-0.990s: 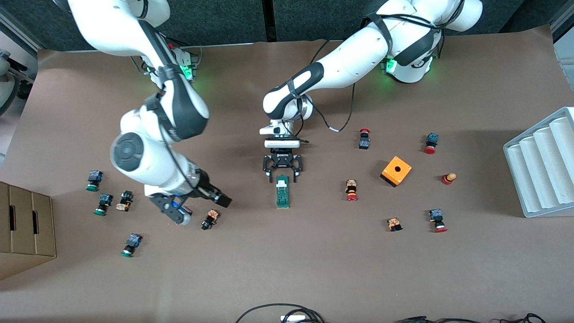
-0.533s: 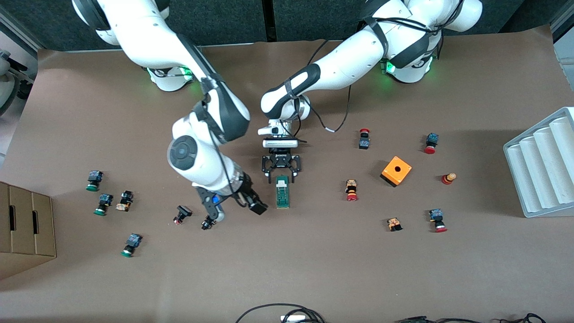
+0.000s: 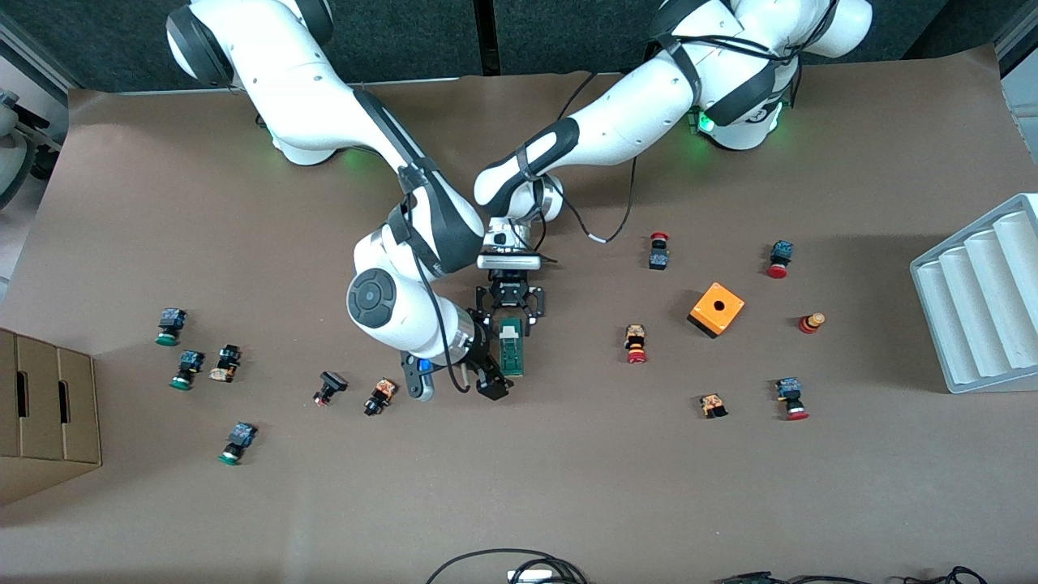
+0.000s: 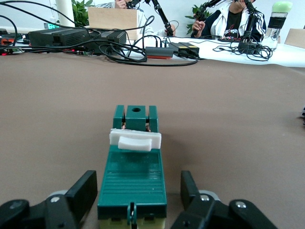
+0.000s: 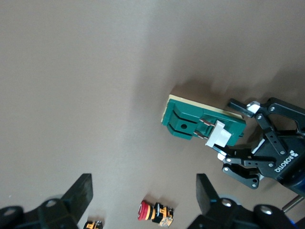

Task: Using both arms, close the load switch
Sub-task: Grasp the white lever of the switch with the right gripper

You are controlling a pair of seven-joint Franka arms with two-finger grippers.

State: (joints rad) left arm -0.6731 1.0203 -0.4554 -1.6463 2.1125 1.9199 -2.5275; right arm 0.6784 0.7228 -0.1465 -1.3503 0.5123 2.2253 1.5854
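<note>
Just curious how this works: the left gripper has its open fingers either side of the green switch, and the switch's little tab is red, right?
Nearly. The left gripper does have its open fingers either side of the load switch, but the tab is white, not red; the left wrist view shows it plainly. The right gripper, open, is above the switch.

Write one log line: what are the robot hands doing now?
left gripper: open, straddling load switch | right gripper: open, above it
</note>
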